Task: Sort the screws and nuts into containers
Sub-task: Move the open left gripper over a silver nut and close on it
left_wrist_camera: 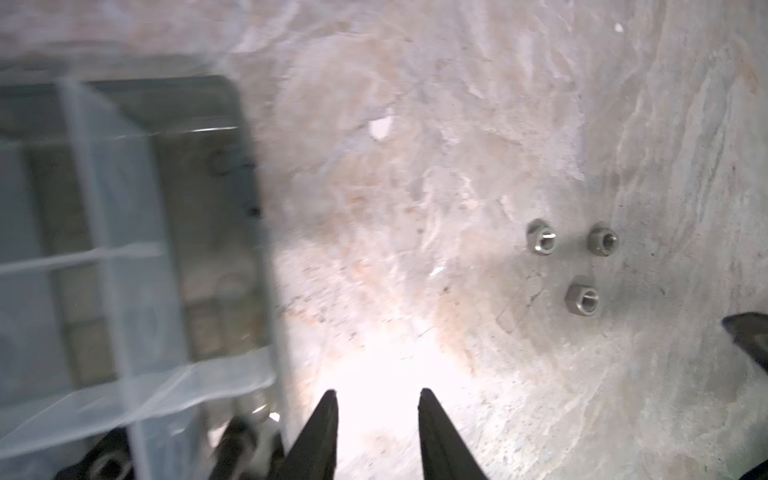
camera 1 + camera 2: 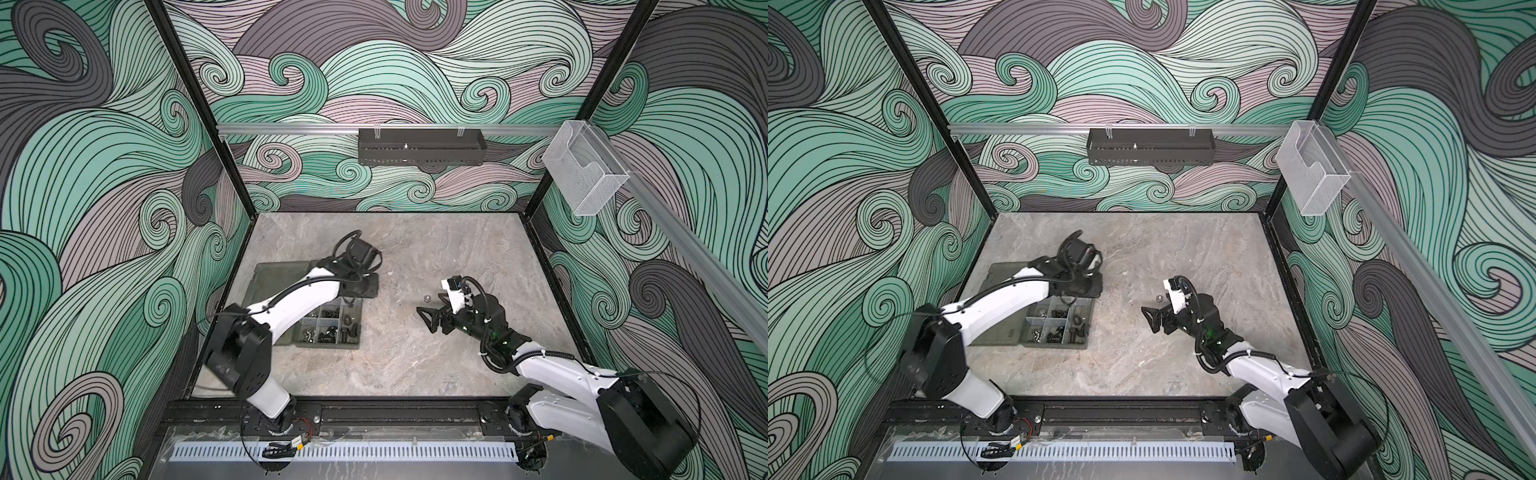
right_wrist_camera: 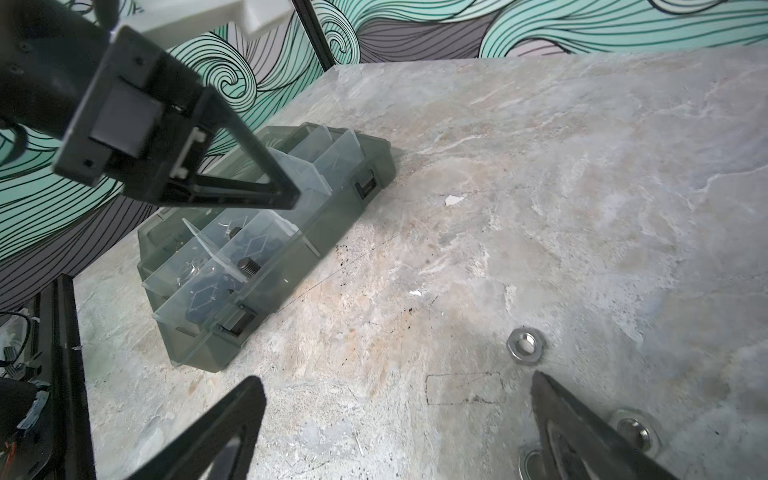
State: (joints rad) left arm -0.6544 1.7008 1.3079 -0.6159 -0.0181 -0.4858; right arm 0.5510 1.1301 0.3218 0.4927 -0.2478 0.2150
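Note:
The grey-green organizer box (image 2: 325,345) (image 2: 1054,345) lies open at the left of the table, and its containers hold black screws (image 2: 330,332) (image 3: 247,266) and small nuts. My left gripper (image 1: 376,392) (image 3: 291,197) hangs over the box's far right corner, open with nothing between its fingers. Three silver nuts (image 1: 540,237) (image 1: 602,239) (image 1: 582,299) lie loose on the stone table to the right of the box. My right gripper (image 3: 395,380) (image 2: 432,303) is low beside them and wide open. One nut (image 3: 525,345) (image 2: 426,297) sits just past a fingertip, and that finger partly hides the others.
The box's lid (image 2: 282,274) lies flat to the left of it, under my left arm. A black perforated tray (image 2: 419,151) hangs on the back wall and a white wire-mesh holder (image 2: 582,174) on the right rail. Small white flecks (image 3: 453,200) dot the table.

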